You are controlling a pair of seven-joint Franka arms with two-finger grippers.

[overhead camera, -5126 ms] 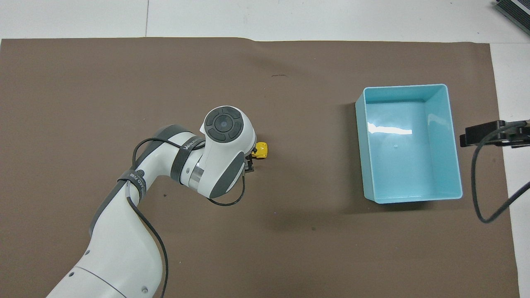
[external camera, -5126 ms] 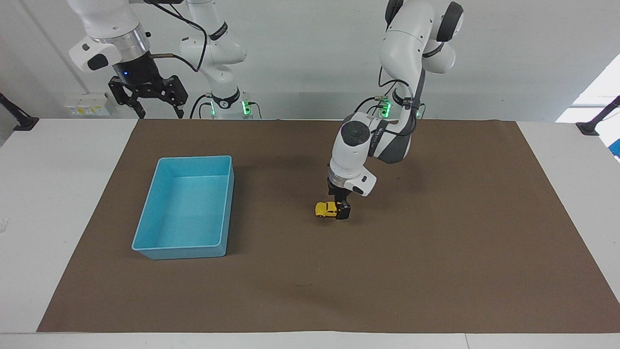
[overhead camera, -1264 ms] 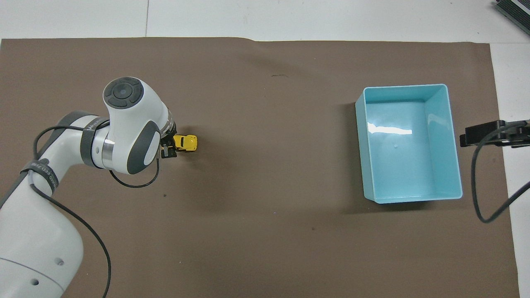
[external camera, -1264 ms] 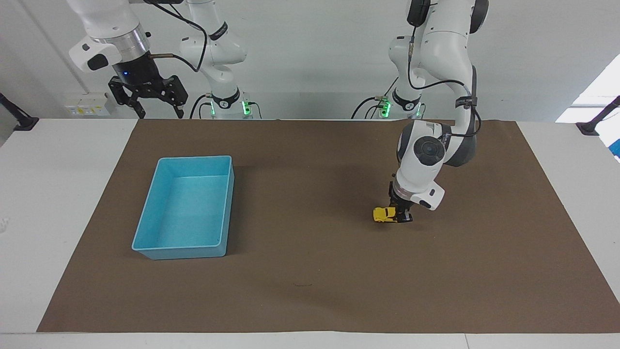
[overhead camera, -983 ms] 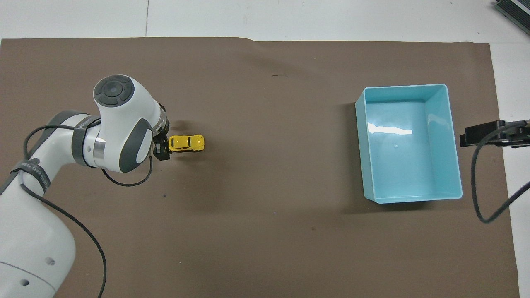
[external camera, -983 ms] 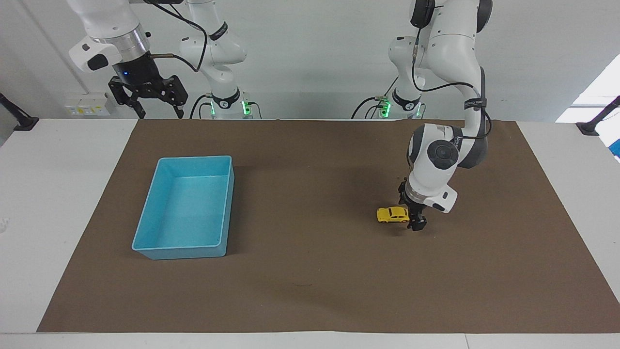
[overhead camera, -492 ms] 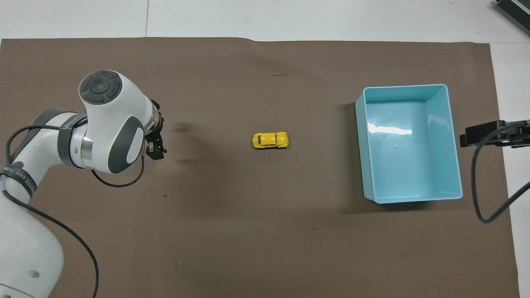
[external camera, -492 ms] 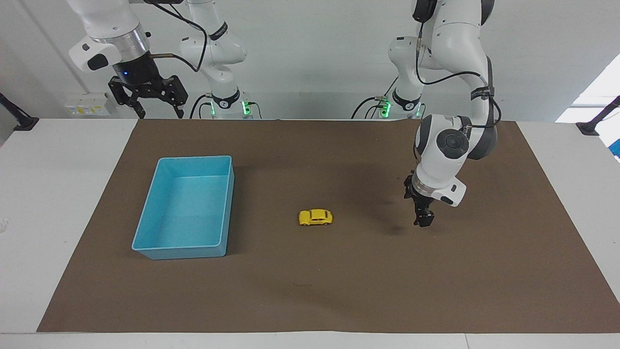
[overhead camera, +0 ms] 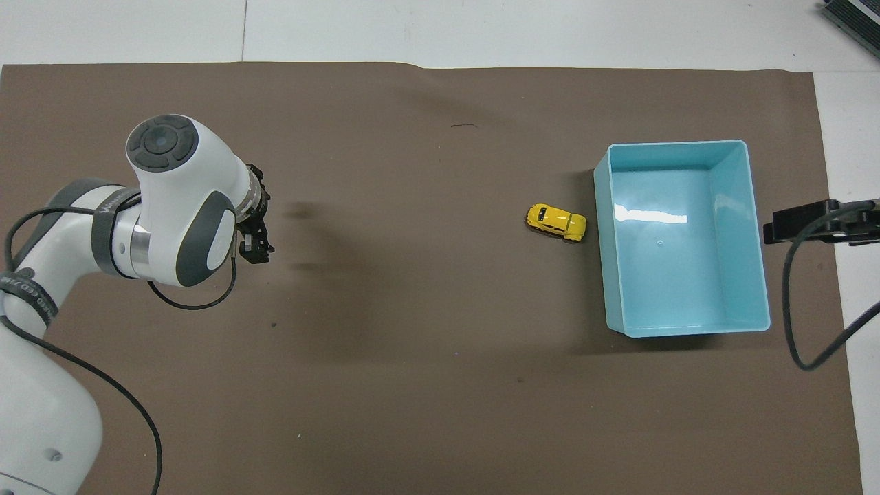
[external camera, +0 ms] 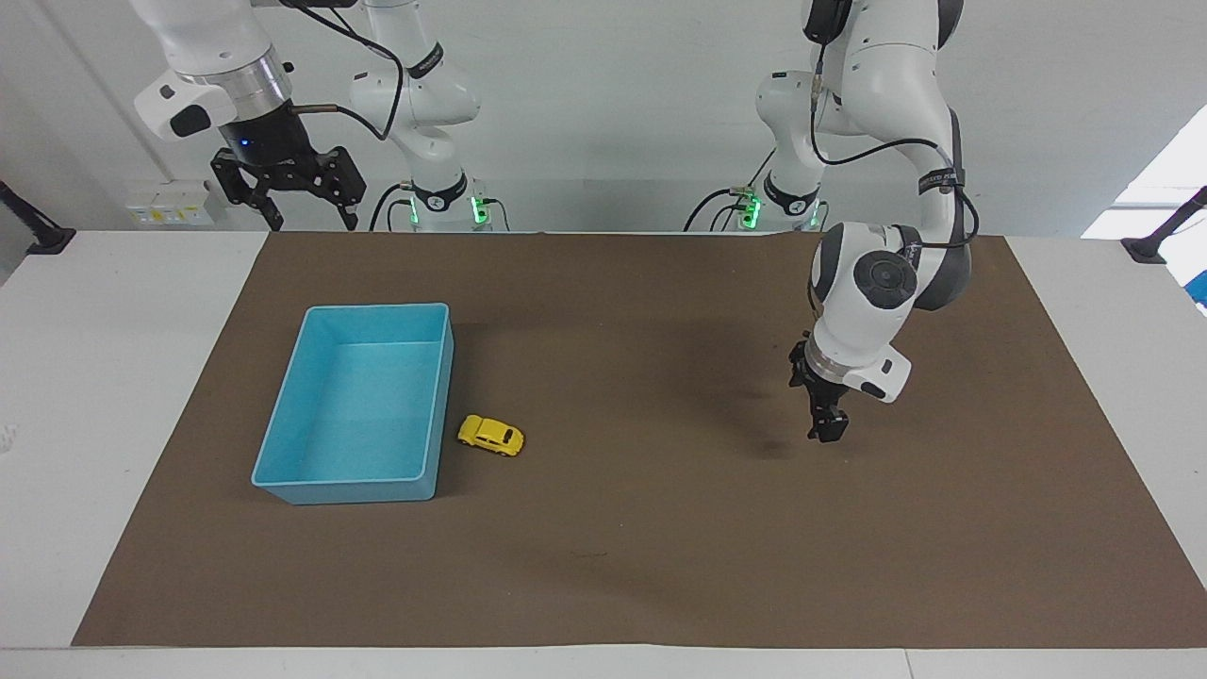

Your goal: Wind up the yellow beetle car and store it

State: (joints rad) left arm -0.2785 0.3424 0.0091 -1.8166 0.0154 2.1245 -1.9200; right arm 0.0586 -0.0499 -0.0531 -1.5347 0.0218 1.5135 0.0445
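Note:
The yellow beetle car (external camera: pixel 490 436) (overhead camera: pixel 557 222) stands on its wheels on the brown mat, slanted, with its nose just short of the side wall of the light blue bin (external camera: pixel 349 492) (overhead camera: pixel 677 144) that faces the left arm's end. The bin holds nothing. My left gripper (external camera: pixel 825 429) (overhead camera: pixel 258 251) hangs open and empty just above the mat toward the left arm's end of the table, well apart from the car. My right gripper (external camera: pixel 312 223) (overhead camera: pixel 818 225) waits raised and open over the white table beside the bin.
The brown mat (external camera: pixel 660 547) (overhead camera: pixel 412 385) covers most of the white table (external camera: pixel 104 377). A cable (overhead camera: pixel 797 309) hangs from the right arm beside the bin.
The left gripper let go of the car a second ago. The car rolled across the mat to the bin's wall, nudged the bin slightly and turned aslant. The left gripper rose a little.

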